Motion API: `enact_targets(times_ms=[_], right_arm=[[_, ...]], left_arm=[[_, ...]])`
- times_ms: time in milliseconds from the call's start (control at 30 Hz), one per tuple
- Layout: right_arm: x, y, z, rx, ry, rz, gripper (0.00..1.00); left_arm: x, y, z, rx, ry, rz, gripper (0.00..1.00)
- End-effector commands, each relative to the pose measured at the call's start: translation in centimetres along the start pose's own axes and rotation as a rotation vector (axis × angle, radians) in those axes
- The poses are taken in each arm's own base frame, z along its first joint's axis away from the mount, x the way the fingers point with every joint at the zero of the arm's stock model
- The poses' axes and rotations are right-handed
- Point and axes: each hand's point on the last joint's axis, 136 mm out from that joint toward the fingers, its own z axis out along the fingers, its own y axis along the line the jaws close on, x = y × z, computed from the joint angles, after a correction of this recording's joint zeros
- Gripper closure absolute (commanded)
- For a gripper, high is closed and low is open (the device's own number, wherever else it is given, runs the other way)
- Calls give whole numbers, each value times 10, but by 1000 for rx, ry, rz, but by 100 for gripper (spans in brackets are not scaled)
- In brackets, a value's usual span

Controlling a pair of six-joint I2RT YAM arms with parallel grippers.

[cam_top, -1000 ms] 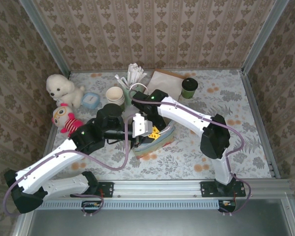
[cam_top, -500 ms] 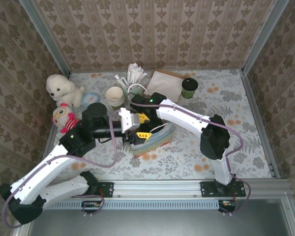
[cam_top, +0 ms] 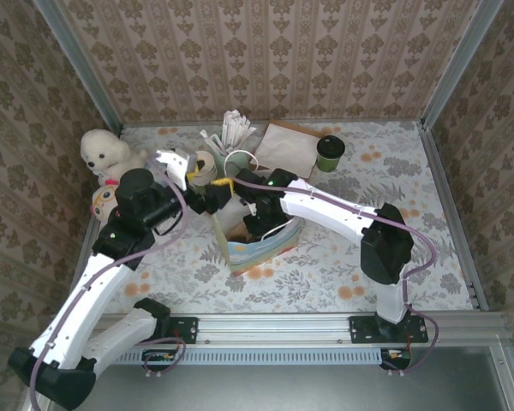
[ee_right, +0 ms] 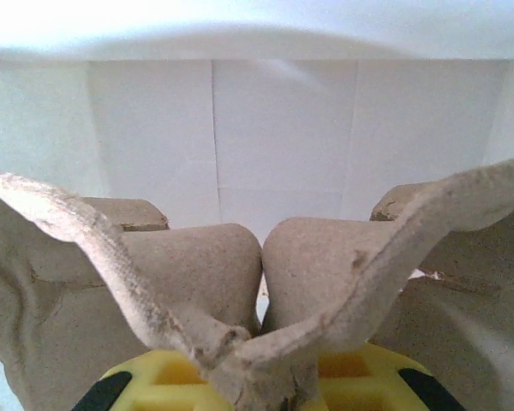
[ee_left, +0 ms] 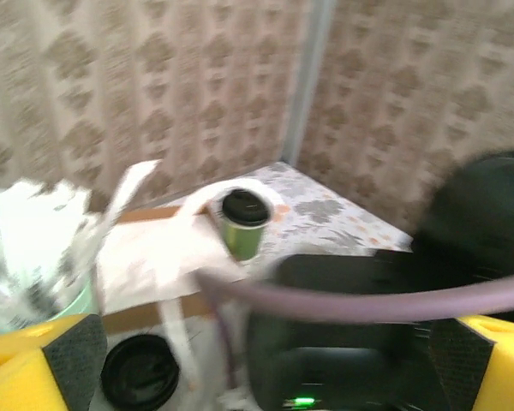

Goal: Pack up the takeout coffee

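Two pincers stand in quite different states. The left pincer [cam_top: 172,162] hangs raised over the far left part of the floral surface [cam_top: 411,248], its yellow-padded jaws spread wide with nothing between them. The right pincer [ee_right: 257,381] is down inside the open paper bag [cam_top: 259,247] at mid-surface, closed narrow on a ridge of the brown moulded-pulp cup carrier [ee_right: 197,274].

The small dark-green paper cup with the round black lid [cam_top: 330,152] stands upright at the far right, just beside a flat brown paper piece [cam_top: 283,145] and well apart from both pincers. In the left wrist view the cup sits almost dead ahead, a little left of centre, beyond the right arm's black link [ee_left: 343,334].

The right arm is nearer the cup but looks occupied with the carrier. The free left pincer would probably have to reach across that arm and come in level, square to the cup's vertical axis.
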Motion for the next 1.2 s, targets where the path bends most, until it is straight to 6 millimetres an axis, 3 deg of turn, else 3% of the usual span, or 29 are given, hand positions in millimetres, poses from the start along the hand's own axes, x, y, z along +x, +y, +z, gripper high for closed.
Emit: enact_targets(times_ms=[0,100,200,433,667,867,967,1167], right_arm=[[-14,3,-12,-3,-90,-42,83],[-13,0,-7,19,-63,-47,82],[-14,0,-5,25,-59,-46,82],[-16,-4,6,29,-76,-38,82],[-8,-3,24,3,-49,-44,82],[-6,-10,37,40,-32,-73,81],[-5,-10,44,41,-5,-80,78],[-6,-9,55,41,6,-102,78]], left_arm=[[-21,45,3,-170,-45,-206,0],[-20,42,24,-99,26,-223,0],[-13,58,41,-163,106,-255,0],[-16,37,65,27,104,-228,14],[-10,19,63,143,125,-162,18],[-19,34,51,91,87,-161,6],[-15,12,46,217,116,-88,6],[1,-4,46,337,238,63,11]])
